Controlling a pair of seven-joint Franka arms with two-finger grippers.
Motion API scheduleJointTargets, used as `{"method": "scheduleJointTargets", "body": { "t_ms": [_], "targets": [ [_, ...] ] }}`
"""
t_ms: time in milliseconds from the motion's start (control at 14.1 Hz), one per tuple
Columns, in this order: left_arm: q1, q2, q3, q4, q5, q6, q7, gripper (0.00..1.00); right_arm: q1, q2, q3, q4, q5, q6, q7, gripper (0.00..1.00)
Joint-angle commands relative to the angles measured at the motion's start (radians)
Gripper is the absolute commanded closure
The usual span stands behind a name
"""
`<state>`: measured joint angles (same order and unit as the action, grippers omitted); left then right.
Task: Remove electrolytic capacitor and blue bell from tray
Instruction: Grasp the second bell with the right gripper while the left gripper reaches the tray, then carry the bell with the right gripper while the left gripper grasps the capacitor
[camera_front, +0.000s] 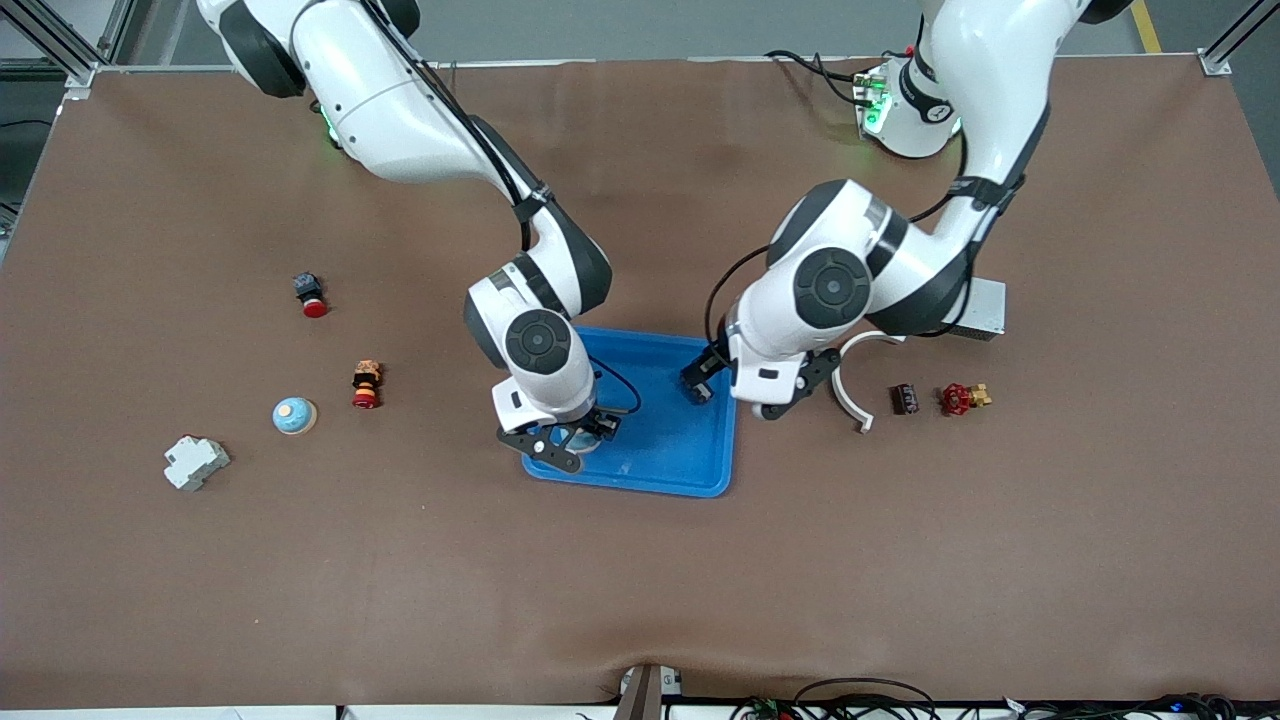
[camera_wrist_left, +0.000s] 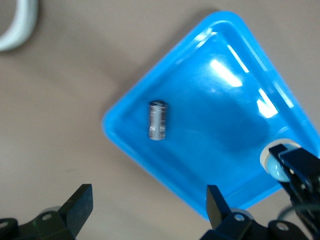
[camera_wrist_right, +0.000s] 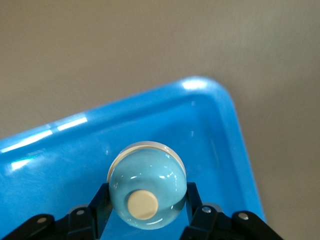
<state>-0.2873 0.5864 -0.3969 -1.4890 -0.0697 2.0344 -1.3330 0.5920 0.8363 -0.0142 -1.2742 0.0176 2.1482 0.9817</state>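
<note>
A blue tray (camera_front: 670, 450) lies mid-table. My right gripper (camera_front: 575, 440) hangs low over the tray's corner nearer the camera, toward the right arm's end. It is shut on a light-blue bell (camera_wrist_right: 147, 185) with a cream button on top, one finger (camera_wrist_right: 100, 200) on each side of the dome. The bell (camera_wrist_left: 272, 162) also shows at the tray's corner in the left wrist view. A small silver capacitor (camera_wrist_left: 158, 120) lies on its side inside the tray (camera_wrist_left: 225, 100). My left gripper (camera_front: 697, 385) is open and holds nothing, over the tray's edge toward the left arm's end.
Toward the right arm's end lie another light-blue bell (camera_front: 294, 415), two red push buttons (camera_front: 312, 296) (camera_front: 366, 385) and a white breaker (camera_front: 195, 462). Toward the left arm's end lie a white curved piece (camera_front: 847, 404), a brown part (camera_front: 905, 399), a red valve (camera_front: 958, 399) and a grey box (camera_front: 985, 310).
</note>
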Motion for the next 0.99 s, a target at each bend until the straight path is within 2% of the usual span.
{"method": "scheduleJointTargets", "body": {
  "t_ms": [0, 142, 496, 922],
  "targets": [
    [-0.035, 0.090, 0.013, 0.033, 0.049, 0.110, -0.095, 0.00, -0.066, -0.038, 0.010, 0.006, -0.008, -0.024, -0.148, 1.00],
    [-0.052, 0.136, 0.015, 0.033, 0.143, 0.139, -0.135, 0.00, -0.107, -0.068, 0.010, 0.000, -0.010, -0.042, -0.216, 1.00],
    [-0.053, 0.203, 0.015, 0.033, 0.255, 0.145, -0.135, 0.00, -0.218, -0.103, 0.010, -0.020, -0.010, -0.083, -0.443, 1.00],
    [-0.073, 0.237, 0.015, 0.035, 0.261, 0.154, -0.144, 0.00, -0.389, -0.106, 0.013, -0.042, 0.001, -0.082, -0.779, 1.00]
  ]
}}
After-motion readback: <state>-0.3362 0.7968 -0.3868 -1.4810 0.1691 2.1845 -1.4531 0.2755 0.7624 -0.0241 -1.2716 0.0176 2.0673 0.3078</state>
